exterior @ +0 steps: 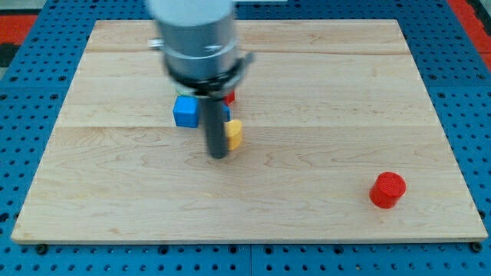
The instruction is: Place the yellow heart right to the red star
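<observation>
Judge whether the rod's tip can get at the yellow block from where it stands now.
Probably yes. My tip sits right against the view's left side of the yellow block, with nothing between them. The blue block lies off to the view's upper left, clear of that contact. The rod hides part of the yellow block.

A pale wooden worktop (322, 115) fills most of the view, made of long planks joined edge to edge, their seams running from the view's left to its right. It rests on a blue perforated base (31, 100) dotted with regular holes, showing on all sides. Red patches (19, 19) appear at both top corners. Lighting is even and soft.
</observation>
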